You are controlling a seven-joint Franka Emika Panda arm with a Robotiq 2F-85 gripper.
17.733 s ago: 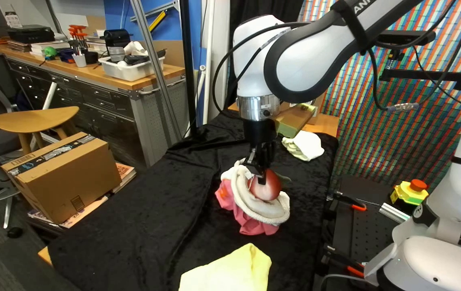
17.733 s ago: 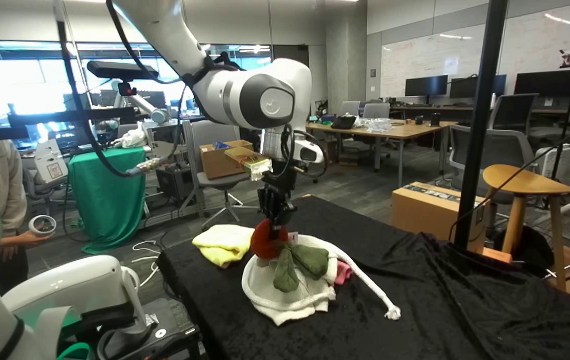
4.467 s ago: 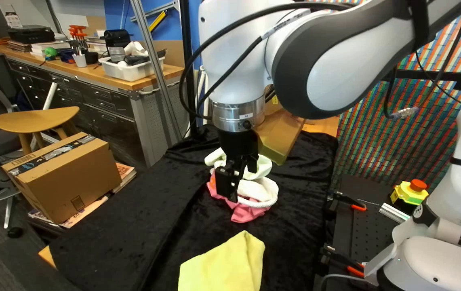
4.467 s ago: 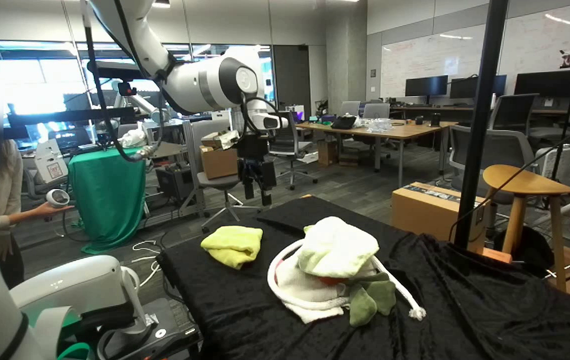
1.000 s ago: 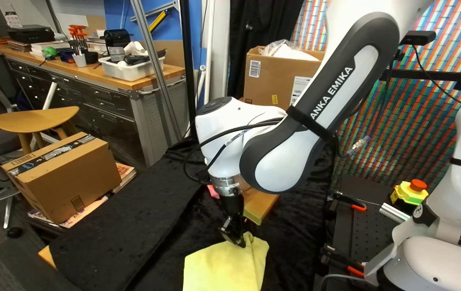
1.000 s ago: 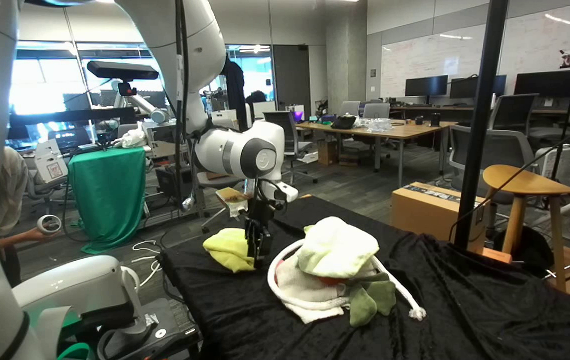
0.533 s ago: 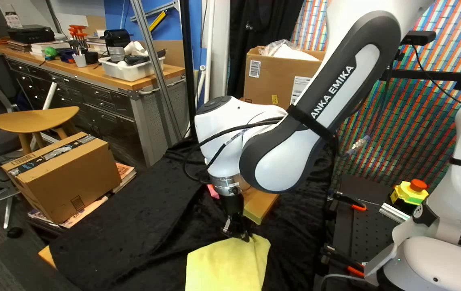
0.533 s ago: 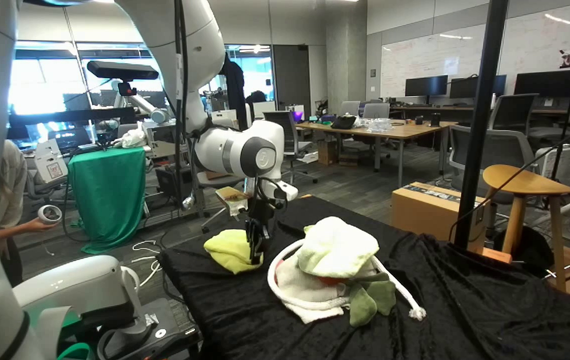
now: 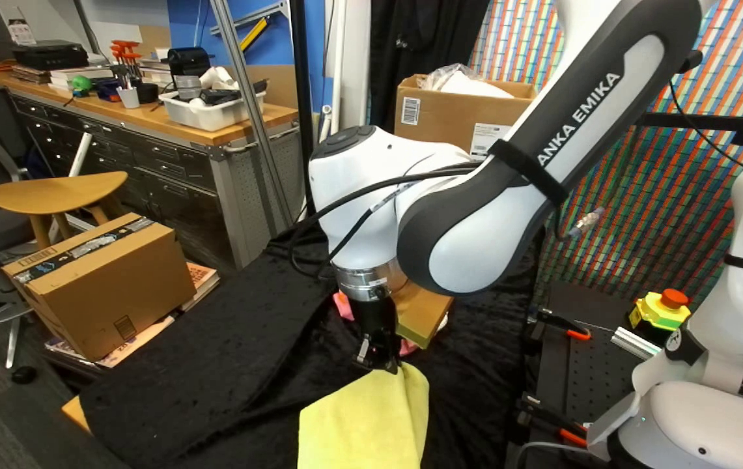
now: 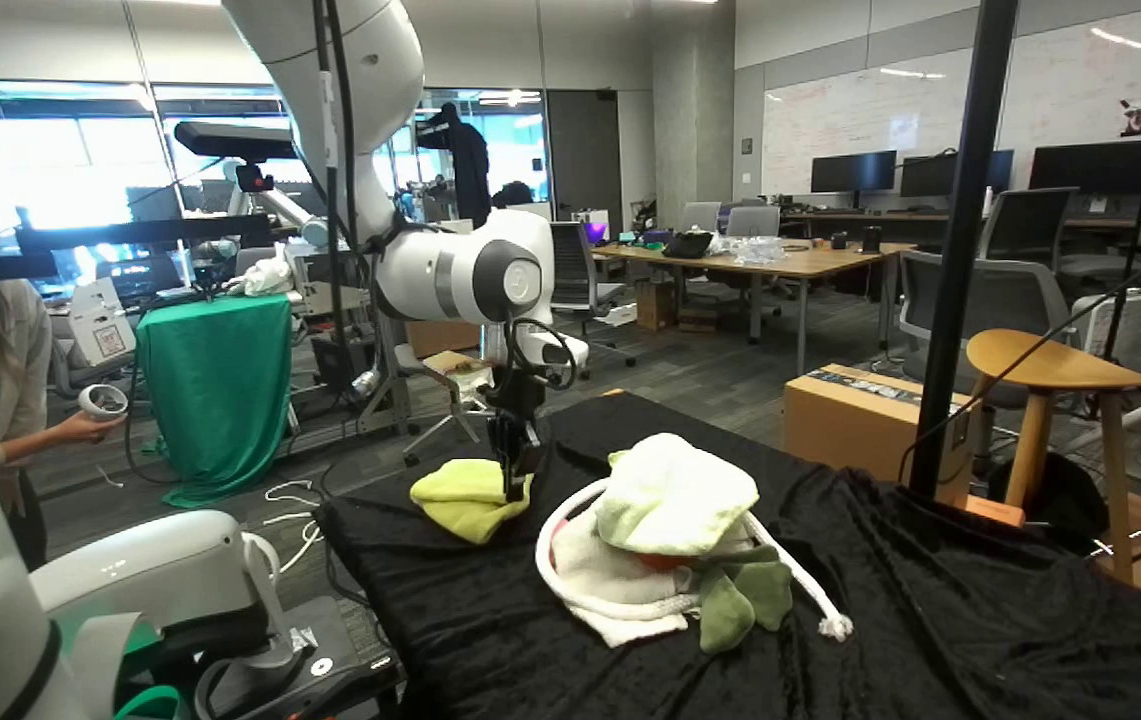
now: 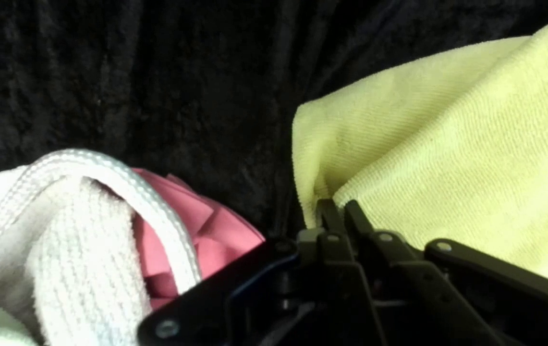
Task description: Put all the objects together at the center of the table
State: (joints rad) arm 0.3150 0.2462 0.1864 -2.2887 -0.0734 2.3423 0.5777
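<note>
One yellow cloth (image 9: 361, 423), corner up in pincer (image 11: 339, 204)

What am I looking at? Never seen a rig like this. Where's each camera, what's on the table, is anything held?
A robot arm with a two-finger gripper, working over a black-draped table. Two pictures come from cameras standing off the arm, at different spots; the close-up is from one mounted on its wrist. On the table lie a yellow cloth and, apart from it, piled together, a pink cloth, white rope, a white cloth on top, an off-white cloth beneath and a mostly hidden red-orange toy. The gripper is shut on a fold of the yellow cloth.
</note>
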